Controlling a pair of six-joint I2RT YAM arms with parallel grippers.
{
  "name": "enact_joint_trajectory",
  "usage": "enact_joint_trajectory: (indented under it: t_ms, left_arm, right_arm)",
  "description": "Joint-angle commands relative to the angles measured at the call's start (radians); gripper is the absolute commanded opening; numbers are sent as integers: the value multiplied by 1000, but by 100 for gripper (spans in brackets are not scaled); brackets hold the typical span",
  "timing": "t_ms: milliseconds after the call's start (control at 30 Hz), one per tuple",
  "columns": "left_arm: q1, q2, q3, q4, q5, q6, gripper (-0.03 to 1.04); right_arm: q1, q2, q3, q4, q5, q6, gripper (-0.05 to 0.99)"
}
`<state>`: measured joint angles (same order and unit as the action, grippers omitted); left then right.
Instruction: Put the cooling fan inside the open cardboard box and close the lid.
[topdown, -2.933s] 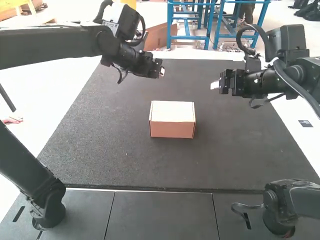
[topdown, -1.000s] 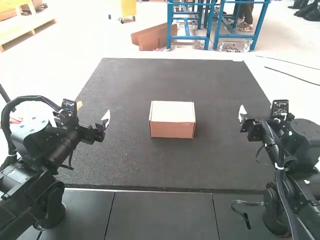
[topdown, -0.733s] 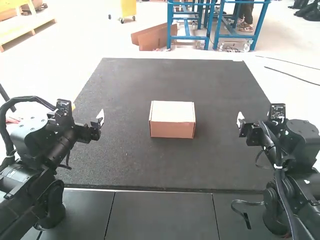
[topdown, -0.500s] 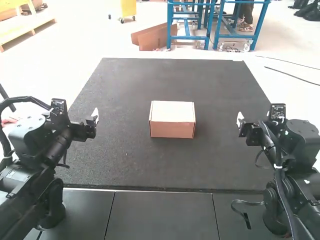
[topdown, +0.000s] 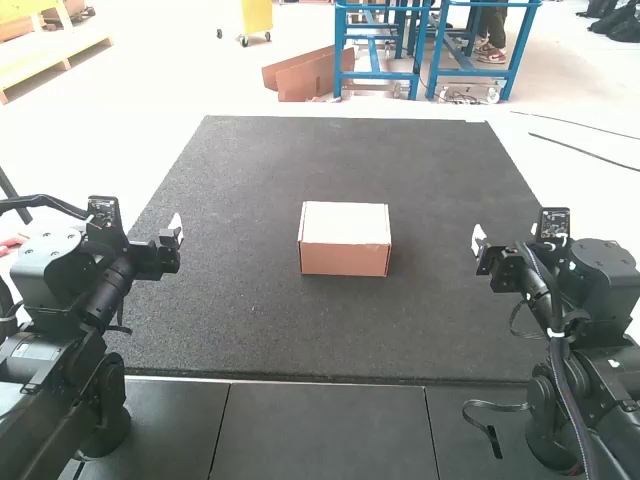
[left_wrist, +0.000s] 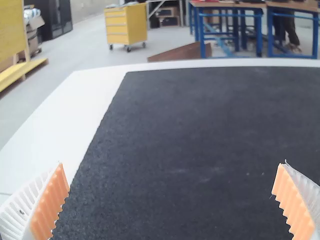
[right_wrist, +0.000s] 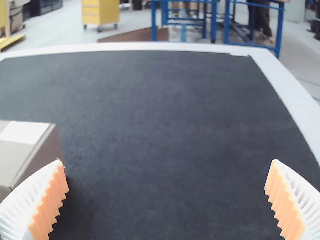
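Left arm has pulled back toward its base; right arm has too. Left claw (topdown: 170, 236) wide, empty. Right claw (topdown: 478, 246) wide, empty. Cardboard box (topdown: 345, 238) mid-mat, lid shut, well apart from both. Likely parking: stay low, clear of the box. Black mat (topdown: 250, 170) open all round it.

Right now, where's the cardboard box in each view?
High view: cardboard box, lid shut, mid black mat, between the arms.
Left wrist view: bare black mat ahead of the open left gripper.
Right wrist view: the box's corner beside one finger of the right gripper.
Shared landmark: the black mat.
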<state>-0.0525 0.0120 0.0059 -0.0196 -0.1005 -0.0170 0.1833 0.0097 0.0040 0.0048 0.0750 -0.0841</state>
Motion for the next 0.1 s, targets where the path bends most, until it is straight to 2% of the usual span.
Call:
enact_joint_trajectory:
  t_ms: [0, 67]
  left_arm:
    - [-9, -14, -7, 6, 21, -8, 96]
    - [-20, -14, -7, 6, 19, -6, 96]
  right_arm:
    - [10, -10, -4, -8, -3, 14, 91]
    - [8, -8, -4, -8, -3, 14, 91]
